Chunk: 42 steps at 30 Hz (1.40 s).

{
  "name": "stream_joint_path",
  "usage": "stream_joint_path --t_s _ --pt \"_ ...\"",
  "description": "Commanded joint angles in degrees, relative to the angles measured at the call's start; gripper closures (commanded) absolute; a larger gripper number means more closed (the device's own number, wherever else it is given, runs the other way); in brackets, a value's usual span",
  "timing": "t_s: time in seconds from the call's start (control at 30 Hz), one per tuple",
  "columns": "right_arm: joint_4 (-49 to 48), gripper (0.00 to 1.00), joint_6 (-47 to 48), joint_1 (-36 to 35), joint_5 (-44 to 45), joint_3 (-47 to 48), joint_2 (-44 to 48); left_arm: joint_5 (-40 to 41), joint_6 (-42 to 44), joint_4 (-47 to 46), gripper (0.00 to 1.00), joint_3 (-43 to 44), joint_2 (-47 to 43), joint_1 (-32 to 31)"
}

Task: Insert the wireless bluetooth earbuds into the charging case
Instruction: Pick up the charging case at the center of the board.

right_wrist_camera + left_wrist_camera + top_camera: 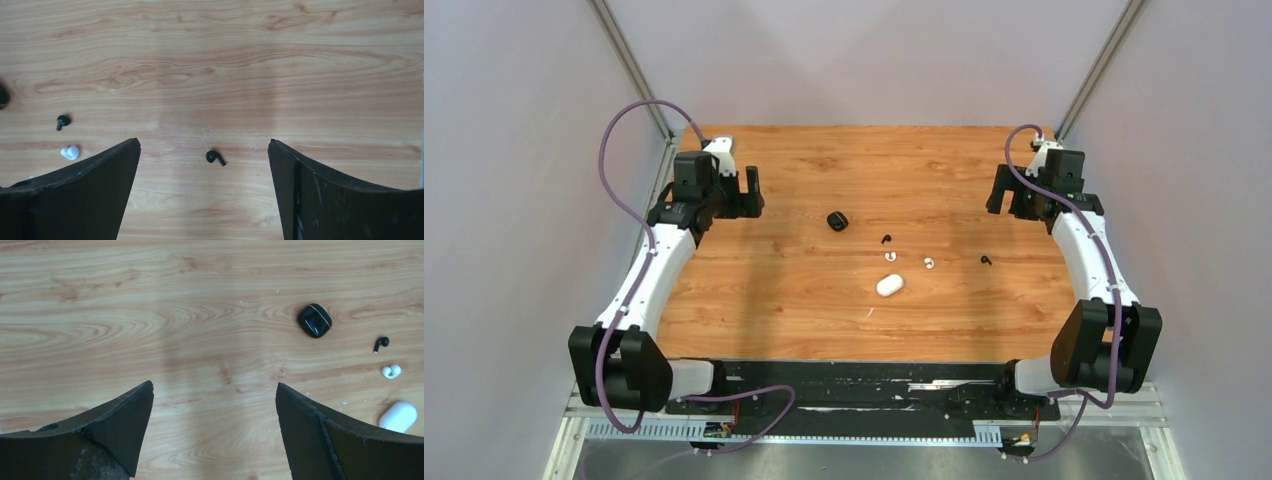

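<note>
Wooden table point(774, 300) — 4 earbuds point(885, 239) loose near black case point(837, 221), white case point(889, 285); left gripper point(214, 390), right gripper point(204, 145) — jaws apart, empty.

Looks like a robotics lab test cell: plain pale panel walls point(514, 200) on slim aluminium frame posts point(629, 65) box in a wood-grain tabletop point(824, 180), with two white-and-black robot arms point(649, 275) trailing purple cables point(614, 130), bolted along its near edge.
</note>
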<state>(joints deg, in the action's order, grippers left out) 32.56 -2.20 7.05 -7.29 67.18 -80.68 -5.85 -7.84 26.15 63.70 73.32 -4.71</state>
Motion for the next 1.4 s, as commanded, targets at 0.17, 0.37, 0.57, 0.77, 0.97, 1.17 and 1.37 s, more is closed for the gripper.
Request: stream_joint_path --t_s 0.17,0.37,0.57,0.77,0.97,1.17,1.37 --pt "1.3 0.04 20.9 -2.1 -37.4 2.6 0.8 -19.3 0.5 2.0 0.03 -0.6 0.0 0.3" --pt "1.8 0.13 32.4 -9.9 -47.1 2.8 -4.6 -26.8 3.5 3.2 0.03 -1.6 -0.9 0.3" --pt "10.6 0.19 55.7 -20.8 -45.9 4.7 -11.0 -25.5 3.5 3.1 0.03 -2.9 -1.7 0.4" --pt "14.7 0.32 69.7 -28.2 -40.7 6.0 -17.8 -24.9 3.8 3.4 0.03 -2.9 -1.2 0.3" --pt "14.6 0.38 76.8 -31.6 -37.1 6.1 -23.2 -24.1 3.9 2.9 0.03 -3.4 -1.2 0.3" --pt "14.7 0.39 78.5 -32.5 -35.6 8.1 -26.8 -23.3 3.9 2.2 0.03 -3.9 -1.0 0.3" --pt "15.0 0.39 82.3 -33.2 -34.0 6.0 -27.1 -22.8 3.7 2.0 0.03 -4.0 -0.5 0.3"
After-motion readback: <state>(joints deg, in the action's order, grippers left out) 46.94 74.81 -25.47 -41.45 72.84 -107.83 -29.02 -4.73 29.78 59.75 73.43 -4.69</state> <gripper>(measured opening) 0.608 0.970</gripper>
